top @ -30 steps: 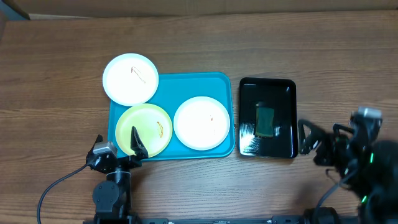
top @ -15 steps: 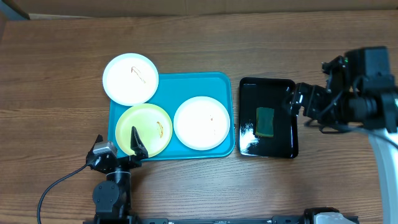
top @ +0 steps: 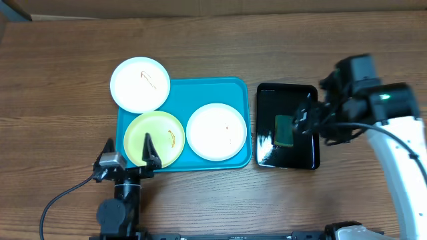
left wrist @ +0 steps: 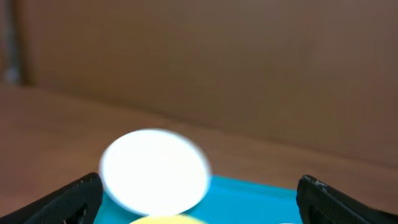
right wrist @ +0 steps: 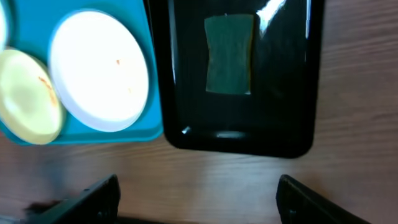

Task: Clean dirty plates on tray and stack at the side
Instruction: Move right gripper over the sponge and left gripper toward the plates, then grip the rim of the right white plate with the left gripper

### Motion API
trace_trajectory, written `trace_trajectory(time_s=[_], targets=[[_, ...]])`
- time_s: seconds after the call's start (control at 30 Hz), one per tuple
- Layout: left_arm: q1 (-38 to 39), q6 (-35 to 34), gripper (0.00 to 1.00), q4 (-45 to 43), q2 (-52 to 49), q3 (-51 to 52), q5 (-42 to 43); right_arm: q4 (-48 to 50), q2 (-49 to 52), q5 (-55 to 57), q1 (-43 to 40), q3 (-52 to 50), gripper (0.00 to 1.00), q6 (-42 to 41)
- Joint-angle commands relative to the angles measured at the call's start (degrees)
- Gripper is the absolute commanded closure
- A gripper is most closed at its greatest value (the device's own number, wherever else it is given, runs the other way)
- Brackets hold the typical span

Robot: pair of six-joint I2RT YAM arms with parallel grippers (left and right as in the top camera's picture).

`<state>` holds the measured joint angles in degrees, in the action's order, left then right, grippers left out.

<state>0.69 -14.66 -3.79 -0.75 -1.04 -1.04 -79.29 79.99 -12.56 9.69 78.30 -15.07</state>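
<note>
The tray (top: 207, 90) sits mid-table. On it: yellow plate (top: 163, 123) at its left, white plate (top: 216, 131) at its right. A second white plate (top: 140, 84) overlaps the tray's far-left corner, partly off it. Left gripper (top: 129, 143) at the tray's near-left edge, jaws spread wide, empty. Right gripper (top: 303, 121) right of the tray, above black tray (top: 287, 92) with sponge (top: 283, 130); jaws apart, holding nothing.

Turquoise tray (top: 213, 90) lies flat, long side across. Yellow-green plate (top: 154, 139) sits in its left half, brown smear. White plate (top: 217, 131) in right half, tiny specks. Other white plate (top: 139, 84) overhangs tray's far-left corner, faint brown streaks. All face up, unstacked.
</note>
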Motion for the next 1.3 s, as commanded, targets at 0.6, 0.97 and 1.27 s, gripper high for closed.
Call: trace_trajectory(time_s=[0.6,0.97,1.27], targets=[[-0.31,5.90,0.00,76.48,-51.39,-89.39,26.10,18.73,1.42,6.97,5.09,-14.93,0.24,-4.04],[-0.26,4.85,0.57,82.99,-65.75,-82.36,25.94,31.50,1.44,7.61,5.09,-25.14,0.51,-4.31],[3.61,0.61,0.35,70.49,-74.99,-65.40,24.85,43.95,2.16,9.60,5.09,-34.01,0.35,-4.46]])
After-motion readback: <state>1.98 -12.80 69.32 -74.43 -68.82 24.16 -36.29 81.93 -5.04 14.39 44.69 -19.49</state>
